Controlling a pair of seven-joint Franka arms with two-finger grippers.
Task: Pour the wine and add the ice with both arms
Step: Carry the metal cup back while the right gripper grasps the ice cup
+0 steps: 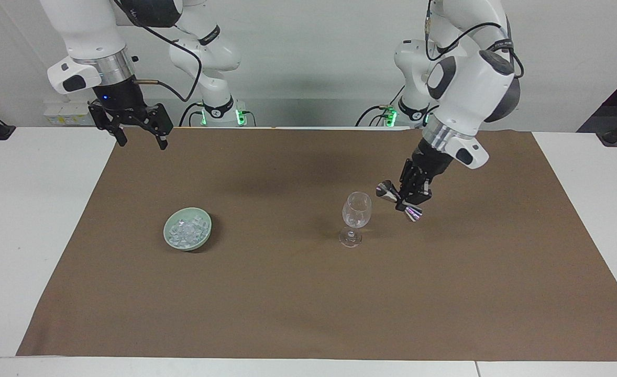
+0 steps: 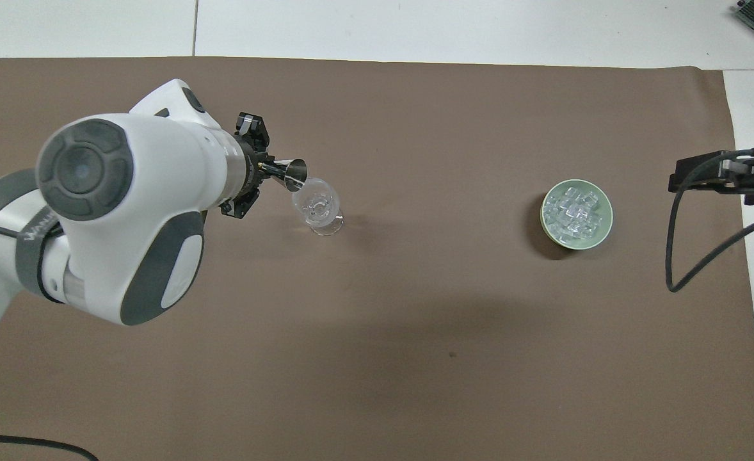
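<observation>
Pouring step; left claw point(image 1: 409, 200) clamps tilted jigger point(image 1: 398, 201) beside glass point(image 1: 356, 209); right claw point(image 1: 138, 131) waits open; ice point(image 1: 186, 228) next.

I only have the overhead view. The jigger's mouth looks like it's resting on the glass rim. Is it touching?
Observer: No. In the facing view the jigger, tilted in the shut left gripper, hangs beside the glass at about rim height, with a gap between them.
Operator: And the right gripper? I see only its tip at my frame's edge.
Observer: The right gripper is open and empty, raised well above the brown cloth at the corner by its own base, and not over the bowl of ice.
</observation>
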